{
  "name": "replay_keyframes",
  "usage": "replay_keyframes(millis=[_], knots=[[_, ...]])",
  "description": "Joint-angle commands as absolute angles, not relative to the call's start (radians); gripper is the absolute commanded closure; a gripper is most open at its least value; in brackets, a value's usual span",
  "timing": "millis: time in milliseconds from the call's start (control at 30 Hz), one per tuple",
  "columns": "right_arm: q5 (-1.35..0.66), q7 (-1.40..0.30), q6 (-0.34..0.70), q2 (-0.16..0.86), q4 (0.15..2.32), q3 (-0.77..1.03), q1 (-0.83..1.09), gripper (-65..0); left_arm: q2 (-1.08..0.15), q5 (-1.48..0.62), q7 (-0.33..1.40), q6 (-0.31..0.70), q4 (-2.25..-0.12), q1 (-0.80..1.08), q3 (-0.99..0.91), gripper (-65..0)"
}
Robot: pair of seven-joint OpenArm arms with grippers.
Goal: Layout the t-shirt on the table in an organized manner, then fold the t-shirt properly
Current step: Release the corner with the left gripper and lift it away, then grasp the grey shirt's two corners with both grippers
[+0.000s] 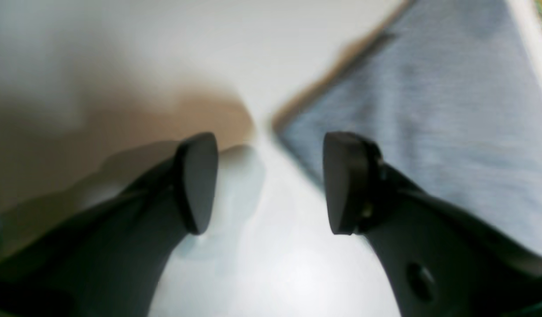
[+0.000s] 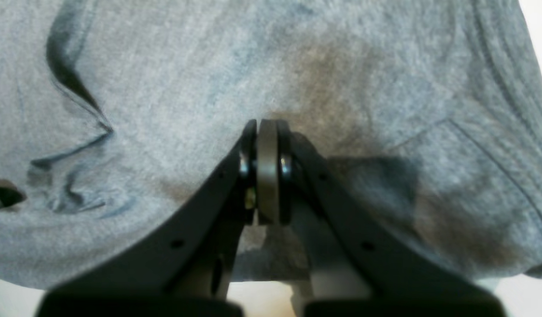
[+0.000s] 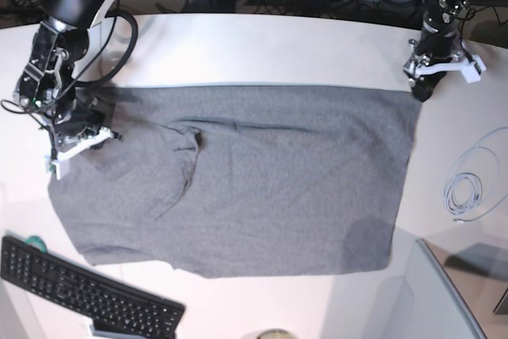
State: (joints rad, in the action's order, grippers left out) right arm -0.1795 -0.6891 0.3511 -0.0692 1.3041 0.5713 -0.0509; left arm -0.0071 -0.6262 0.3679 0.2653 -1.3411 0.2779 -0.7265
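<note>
Soft heather-grey t-shirt — rumpled sleeve; smooth white table.

Bright even light, soft shadows — left wrist view blurred

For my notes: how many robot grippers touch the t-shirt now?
1. The right gripper, shut, presses the t-shirt near its sleeve end. The left gripper hangs open beside the shirt's corner, above the table.
</note>
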Motion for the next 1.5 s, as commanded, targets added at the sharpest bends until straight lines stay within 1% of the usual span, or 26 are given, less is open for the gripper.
replay_keyframes(millis=[0,233,367,533,633,700,833,1033,1333,1467], knots=[[-0.191,-0.673,0.36,-0.064,1.32,0.57,-0.062,0.0,-0.018,-0.641,0.351,0.272,-1.359,0.272,-0.723,-36.7],[-0.191,-0.673,0.36,-0.064,1.322,0.57,-0.051,0.0,-0.022,-0.638,0.351,0.272,-1.299,0.205,-0.704,-36.2],[-0.191,-0.673,0.361,-0.061,1.326,0.57,-0.05,0.0,-0.022,-0.638,0.351,0.272,-1.299,0.214,-0.704,-36.0],[-0.191,-0.673,0.361,-0.062,1.392,0.57,-0.028,0.0,-0.022,-0.638,0.351,0.271,-1.296,0.234,-0.707,-36.0],[-0.191,-0.673,0.361,-0.062,1.402,0.57,-0.028,0.0,-0.025,-0.638,0.349,0.271,-1.248,0.22,-0.762,-36.0],[-0.191,-0.673,0.361,-0.062,1.402,0.57,-0.028,0.0,-0.056,-0.638,0.349,0.271,-1.198,0.193,-0.774,-36.0],[-0.191,-0.673,0.361,-0.062,1.402,0.57,-0.018,0.0,-0.088,-0.638,0.349,0.271,-1.142,0.179,-0.73,-36.0],[-0.191,-0.673,0.361,-0.064,1.402,0.57,-0.005,0.0,-0.088,-0.638,0.349,0.272,-1.168,0.177,-0.665,-36.0],[-0.193,-0.673,0.364,-0.064,1.52,0.57,0.064,0.0,-0.085,-0.638,0.349,0.272,-1.161,0.124,-0.644,-35.9],[-0.231,-0.668,0.395,-0.09,1.583,0.601,0.105,-0.2,-0.088,-0.638,0.349,0.272,-1.107,0.111,-0.644,-35.5]])
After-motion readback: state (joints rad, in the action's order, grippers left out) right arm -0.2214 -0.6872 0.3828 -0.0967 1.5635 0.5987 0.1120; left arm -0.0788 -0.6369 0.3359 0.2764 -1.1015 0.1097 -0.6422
